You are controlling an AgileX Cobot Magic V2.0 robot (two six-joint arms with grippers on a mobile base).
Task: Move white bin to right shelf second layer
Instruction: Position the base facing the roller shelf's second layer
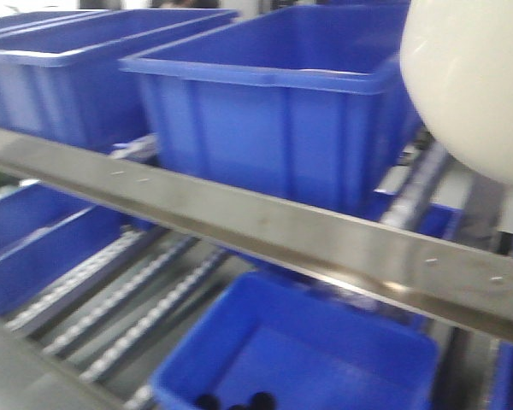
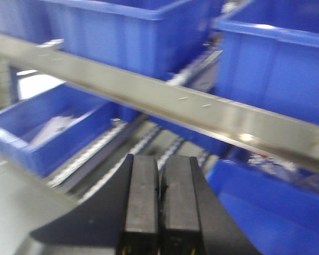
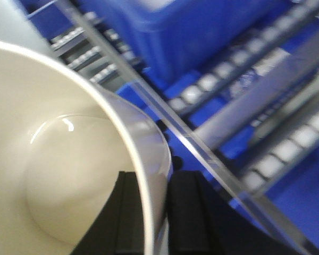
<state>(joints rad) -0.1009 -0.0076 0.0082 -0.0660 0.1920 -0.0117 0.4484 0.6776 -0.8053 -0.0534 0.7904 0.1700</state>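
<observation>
The right gripper [image 3: 157, 186] clamps the wall of the white bin [image 1: 470, 77], which is held up beside a blue crate [image 1: 265, 111]. The left gripper [image 2: 160, 178] has its fingers pressed together, holding nothing.

I counted one white bin [image 1: 470, 77], pinched in the right claw [image 3: 157, 180]. Beyond the left claw [image 2: 159, 162] stood at least two blue crates [image 2: 133, 26] above one steel rail [image 2: 165, 101]. Two more sat below it, and three roller lanes [image 1: 120, 307] ran ahead.
</observation>
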